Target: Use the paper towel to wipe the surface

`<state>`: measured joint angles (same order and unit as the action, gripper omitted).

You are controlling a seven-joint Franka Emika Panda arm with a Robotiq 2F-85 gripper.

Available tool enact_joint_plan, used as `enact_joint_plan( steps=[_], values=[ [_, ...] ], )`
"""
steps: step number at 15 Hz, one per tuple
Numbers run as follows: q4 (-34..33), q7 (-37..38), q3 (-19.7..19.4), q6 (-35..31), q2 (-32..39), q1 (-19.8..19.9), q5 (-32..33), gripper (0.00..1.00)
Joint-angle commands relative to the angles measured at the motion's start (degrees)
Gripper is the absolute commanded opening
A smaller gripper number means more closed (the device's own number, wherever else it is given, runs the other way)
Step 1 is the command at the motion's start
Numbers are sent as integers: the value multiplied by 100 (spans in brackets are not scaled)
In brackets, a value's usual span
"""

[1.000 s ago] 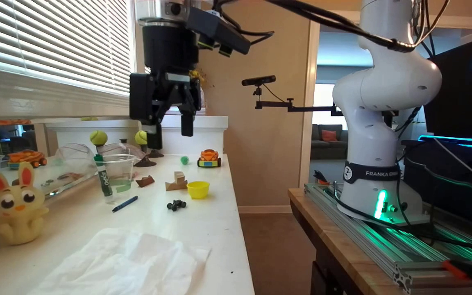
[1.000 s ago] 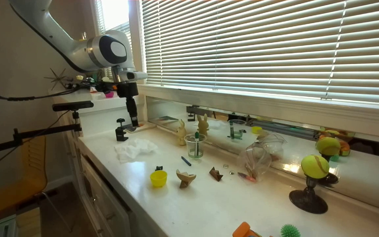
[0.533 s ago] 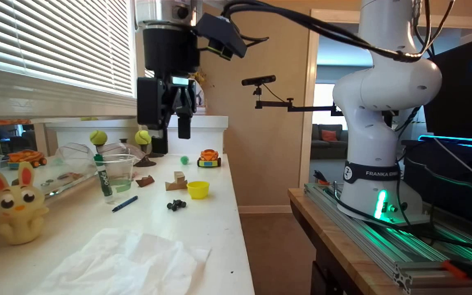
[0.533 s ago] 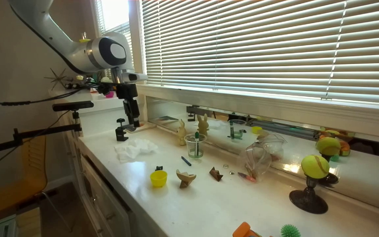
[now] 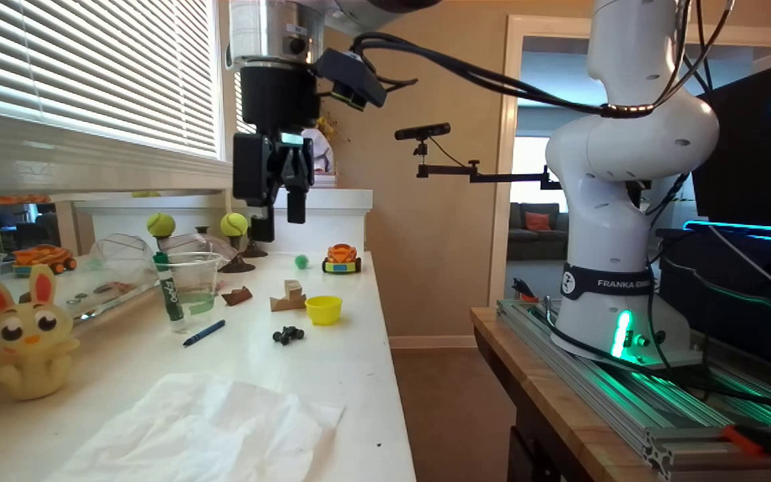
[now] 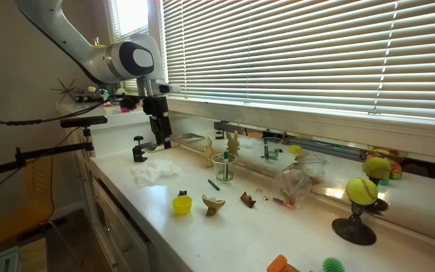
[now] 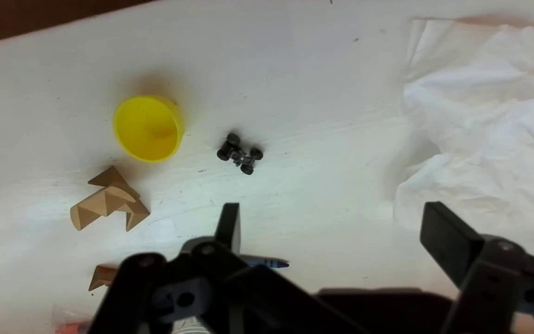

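Note:
The paper towel lies crumpled and white on the near part of the countertop in an exterior view (image 5: 218, 428). It also shows in an exterior view (image 6: 155, 172) and at the right of the wrist view (image 7: 489, 130). The surface is the long white countertop (image 5: 359, 375), also seen in the wrist view (image 7: 322, 93). My gripper (image 5: 280, 221) is open and empty, pointing down, well above the countertop and apart from the towel. In the wrist view, the right fingertip of the gripper (image 7: 334, 225) overlaps the towel's edge in the picture only.
A yellow cup (image 7: 149, 130), a small black toy car (image 7: 240, 154), a brown folded piece (image 7: 107, 199) and a blue crayon (image 7: 264, 262) lie on the countertop. A see-through cup with a green marker (image 5: 170, 291) and a rabbit toy (image 5: 31, 338) stand nearer the window side.
In an exterior view my gripper has moved to the right; in an exterior view it looks smaller and slightly turned, its fingers closer together in the picture. The towel and toys have not moved.

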<state>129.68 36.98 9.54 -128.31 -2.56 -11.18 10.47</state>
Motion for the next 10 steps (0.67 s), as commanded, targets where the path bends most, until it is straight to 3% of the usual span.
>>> enact_joint_plan(
  steps=[1,5,10],
  values=[
    [508,-722,-17,-401,-479,107,-261,100],
    [772,-1130,-4,-725,-675,145,-252,100],
    [540,-882,74,-572,-407,187,-47,100]
  ],
)
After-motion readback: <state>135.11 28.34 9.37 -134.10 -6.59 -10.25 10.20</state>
